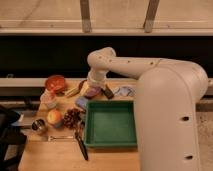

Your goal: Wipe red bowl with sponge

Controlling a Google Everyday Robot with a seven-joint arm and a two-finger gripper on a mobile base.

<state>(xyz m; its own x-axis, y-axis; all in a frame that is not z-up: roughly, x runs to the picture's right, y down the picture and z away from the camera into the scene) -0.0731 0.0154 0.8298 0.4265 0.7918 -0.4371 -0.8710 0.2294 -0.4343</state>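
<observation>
The gripper (95, 86) is a little above the middle of the frame, low over the table (55, 155). The end of the arm hides most of it. A purple bowl (91, 94) peeks out from under it. The robot's big white body (170, 120) is cut off at the bottom edge. A dark thing (7, 131) at the lower left edge is too blurry to name.
</observation>
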